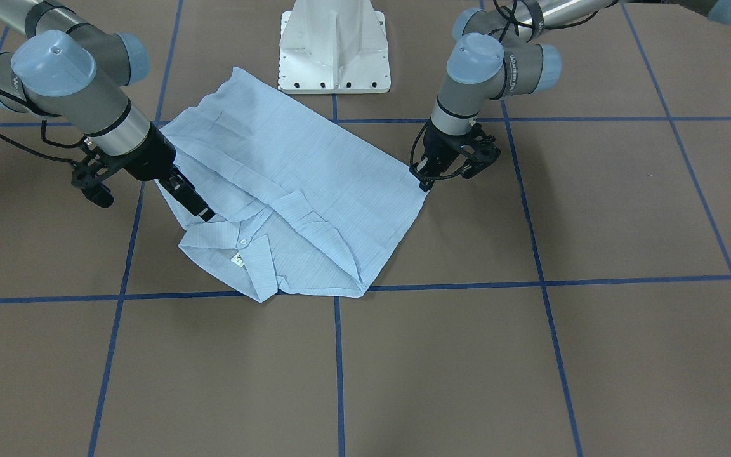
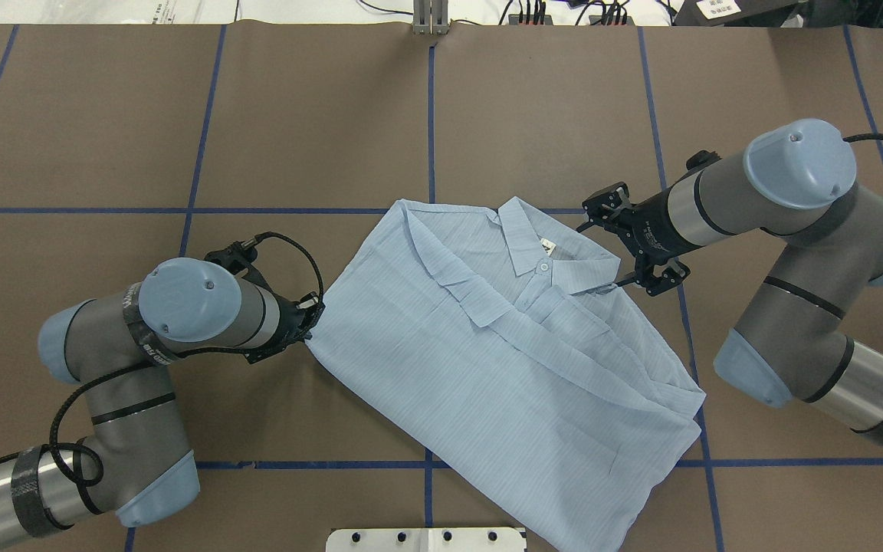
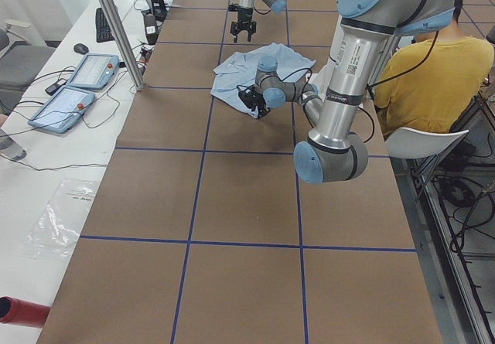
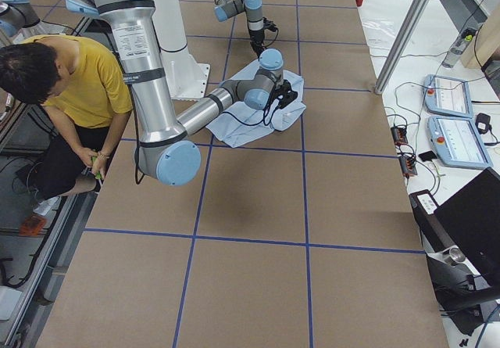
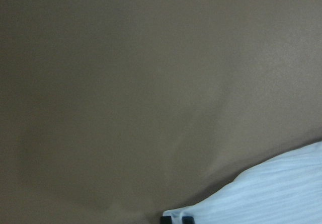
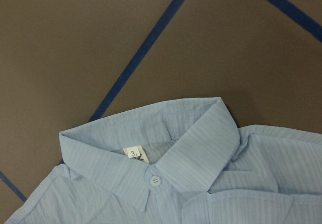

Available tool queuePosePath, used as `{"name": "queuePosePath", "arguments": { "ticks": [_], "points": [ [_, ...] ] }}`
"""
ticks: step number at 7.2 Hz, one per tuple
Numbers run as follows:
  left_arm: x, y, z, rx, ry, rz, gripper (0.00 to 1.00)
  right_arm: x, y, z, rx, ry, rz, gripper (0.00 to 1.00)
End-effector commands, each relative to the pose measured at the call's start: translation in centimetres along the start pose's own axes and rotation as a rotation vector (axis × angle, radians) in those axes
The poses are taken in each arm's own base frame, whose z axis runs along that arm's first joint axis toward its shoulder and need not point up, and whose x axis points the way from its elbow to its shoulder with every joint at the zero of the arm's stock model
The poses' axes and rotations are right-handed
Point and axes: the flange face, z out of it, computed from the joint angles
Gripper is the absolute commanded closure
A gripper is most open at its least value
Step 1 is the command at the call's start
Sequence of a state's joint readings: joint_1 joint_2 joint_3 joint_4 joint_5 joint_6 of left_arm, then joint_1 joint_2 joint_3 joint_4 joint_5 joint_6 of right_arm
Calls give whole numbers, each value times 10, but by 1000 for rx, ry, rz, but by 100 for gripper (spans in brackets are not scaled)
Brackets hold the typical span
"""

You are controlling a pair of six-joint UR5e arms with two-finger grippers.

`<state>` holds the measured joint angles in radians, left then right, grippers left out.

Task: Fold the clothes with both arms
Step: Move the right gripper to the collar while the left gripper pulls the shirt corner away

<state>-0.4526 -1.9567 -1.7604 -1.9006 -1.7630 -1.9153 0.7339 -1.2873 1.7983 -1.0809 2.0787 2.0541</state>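
Now, light blue shirt [image 2: 503, 376] lying flat on the brown bench [image 2: 549, 115], folded into a rough rectangle and set at an angle across the blue tape lines [image 2: 431, 138]. Collar [image 2: 545, 249] on the far side from the robot, buttoned, white neck tag [image 6: 135, 154] showing just inside it, small white button [image 6: 155, 180] right below. One corner hanging close to the white pedestal base [image 1: 334, 47].

Left end effector [image 2: 313, 316] down at the shirt's left corner, pinched shut on the shirt's edge, fabric showing right at the fingertips in the left wrist view. Left arm [image 2: 142, 345] bent low beside it.

Right end effector [image 1: 193, 200] at the collar-side edge, over the cloth by the shoulder; wide open. Right arm [image 2: 786, 192] reaching in from the right.

Off the bench: person in a yellow top [image 4: 86, 82] seated behind the robot, two tablets [image 3: 73, 89] on the side table.
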Motion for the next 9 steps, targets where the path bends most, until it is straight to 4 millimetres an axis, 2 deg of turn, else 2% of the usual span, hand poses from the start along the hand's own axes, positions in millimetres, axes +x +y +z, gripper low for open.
{"name": "queuePosePath", "arguments": {
  "ticks": [1,2,3,4,6,7,8,9],
  "points": [
    [4,-23,-8,28,11,-1,100,0,-2,1,3,1,-5,0],
    [10,-52,-14,66,19,70,100,-1,-3,-1,4,-2,-7,0],
    [15,-89,-12,108,11,116,100,0,-4,0,5,0,-6,0],
    [46,-124,-11,147,42,115,100,-1,-3,1,4,-1,-8,0],
    [81,-183,13,187,162,99,100,-2,-4,-1,7,-6,-7,0],
    [118,-207,29,204,203,91,100,-4,-3,-2,16,-15,-9,0],
    [157,-217,39,217,233,93,100,-6,0,-7,12,-26,-14,0],
    [164,-219,38,237,256,97,100,-8,2,-7,10,-27,-15,0]
  ]
}}
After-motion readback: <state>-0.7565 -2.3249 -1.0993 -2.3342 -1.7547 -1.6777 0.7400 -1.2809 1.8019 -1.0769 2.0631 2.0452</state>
